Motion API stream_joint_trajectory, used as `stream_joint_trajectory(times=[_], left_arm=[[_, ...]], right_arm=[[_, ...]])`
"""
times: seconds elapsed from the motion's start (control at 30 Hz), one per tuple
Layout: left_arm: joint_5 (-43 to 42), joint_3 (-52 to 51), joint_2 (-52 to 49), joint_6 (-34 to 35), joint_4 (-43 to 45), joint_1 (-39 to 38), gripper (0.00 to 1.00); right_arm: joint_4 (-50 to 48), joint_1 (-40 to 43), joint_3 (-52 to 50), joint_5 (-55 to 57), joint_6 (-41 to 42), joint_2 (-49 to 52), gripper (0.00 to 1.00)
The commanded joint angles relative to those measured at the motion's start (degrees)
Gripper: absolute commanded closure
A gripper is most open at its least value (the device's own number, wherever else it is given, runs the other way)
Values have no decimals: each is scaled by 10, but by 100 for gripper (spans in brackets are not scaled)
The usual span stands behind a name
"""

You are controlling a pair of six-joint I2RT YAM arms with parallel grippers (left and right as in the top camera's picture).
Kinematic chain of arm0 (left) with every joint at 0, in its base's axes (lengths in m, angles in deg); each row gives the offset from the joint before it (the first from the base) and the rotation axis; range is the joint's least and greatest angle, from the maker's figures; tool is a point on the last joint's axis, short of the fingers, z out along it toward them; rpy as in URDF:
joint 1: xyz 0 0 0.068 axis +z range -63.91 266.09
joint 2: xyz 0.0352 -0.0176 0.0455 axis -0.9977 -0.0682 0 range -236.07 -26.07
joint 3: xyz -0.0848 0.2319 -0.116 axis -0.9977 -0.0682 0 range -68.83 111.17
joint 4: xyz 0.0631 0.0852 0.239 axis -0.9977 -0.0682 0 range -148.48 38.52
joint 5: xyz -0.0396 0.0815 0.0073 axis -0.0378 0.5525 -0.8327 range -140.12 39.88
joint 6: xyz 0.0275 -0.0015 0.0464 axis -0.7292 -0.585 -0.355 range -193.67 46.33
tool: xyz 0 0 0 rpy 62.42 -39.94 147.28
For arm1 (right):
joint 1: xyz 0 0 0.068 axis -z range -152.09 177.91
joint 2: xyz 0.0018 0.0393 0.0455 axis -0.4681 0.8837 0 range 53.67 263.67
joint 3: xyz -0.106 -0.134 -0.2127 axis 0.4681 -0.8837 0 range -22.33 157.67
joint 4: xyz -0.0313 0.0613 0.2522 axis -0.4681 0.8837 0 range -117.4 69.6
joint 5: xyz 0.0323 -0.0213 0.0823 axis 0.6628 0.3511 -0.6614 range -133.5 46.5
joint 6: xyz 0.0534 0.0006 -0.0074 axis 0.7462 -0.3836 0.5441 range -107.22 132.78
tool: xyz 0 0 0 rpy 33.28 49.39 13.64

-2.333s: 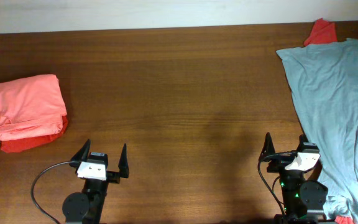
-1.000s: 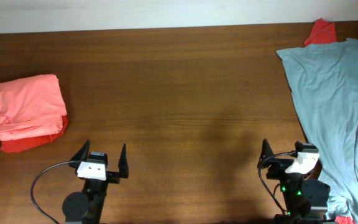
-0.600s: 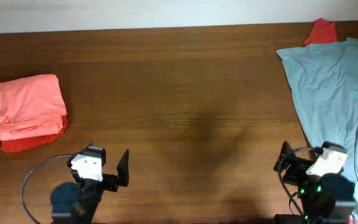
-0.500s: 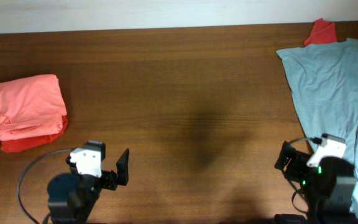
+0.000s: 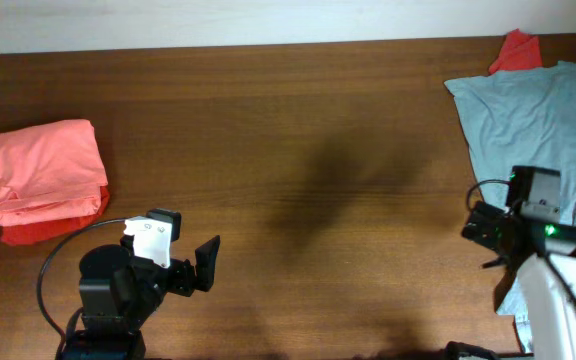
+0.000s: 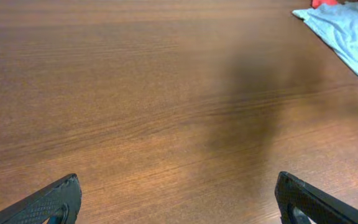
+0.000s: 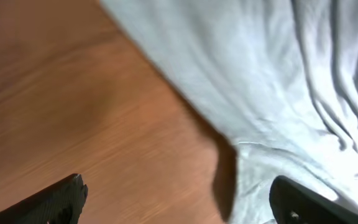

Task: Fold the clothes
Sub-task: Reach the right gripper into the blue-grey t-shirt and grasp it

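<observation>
Partly off-frame, grey-blue T-shirt [image 5: 538, 110] over mostly hidden red garment [image 5: 516, 50]; both jaws wide apart, empty.

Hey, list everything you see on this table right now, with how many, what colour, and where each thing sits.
T-shirt: one, pale grey-blue, spread unfolded at the table's right end
folded garment: one, salmon-pink, left end
lower garment: one, red, peeking out under the folded garment
corner garment: one, red, far right corner, partly under the T-shirt
table: one, dark brown wood
left gripper: one, black, open, over bare wood
right gripper: one, black, open, over the T-shirt's edge
</observation>
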Motion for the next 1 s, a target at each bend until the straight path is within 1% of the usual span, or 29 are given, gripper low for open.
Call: stream_joint_trajectory(times=[0.0,0.13,0.3,0.47,0.57,0.63,0.7,0.73,0.77,0.8,0.9,0.97], left_arm=[[-10,12,1,6,0,-2,1],[-10,12,1,6,0,-2,1],[-10,12,1,6,-7,-2,1],[-10,12,1,6,-7,-2,1],[-10,12,1,6,-7,-2,1],[-10,12,1,6,-7,-2,1],[-10,12,1,6,-7,-2,1],[-10,12,1,6,-7,-2,1],[-10,12,1,6,-7,-2,1],[-10,12,1,6,-7,-2,1],[-10,12,1,6,-7,-2,1],[-10,12,1,6,-7,-2,1]], right_arm=[[-5,48,9,22,3,61,1],[-18,83,9,45,4,129,1],[-25,124,9,49,6,190,1],[-29,147,9,49,6,231,2],[-29,155,9,48,9,245,4],[-31,158,9,48,10,249,11],[-33,158,9,48,10,249,23],[-33,158,9,48,10,249,32],[-33,158,9,48,10,249,45],[-33,158,9,48,10,249,51],[-33,158,9,48,10,249,75],[-33,158,9,48,10,249,83]])
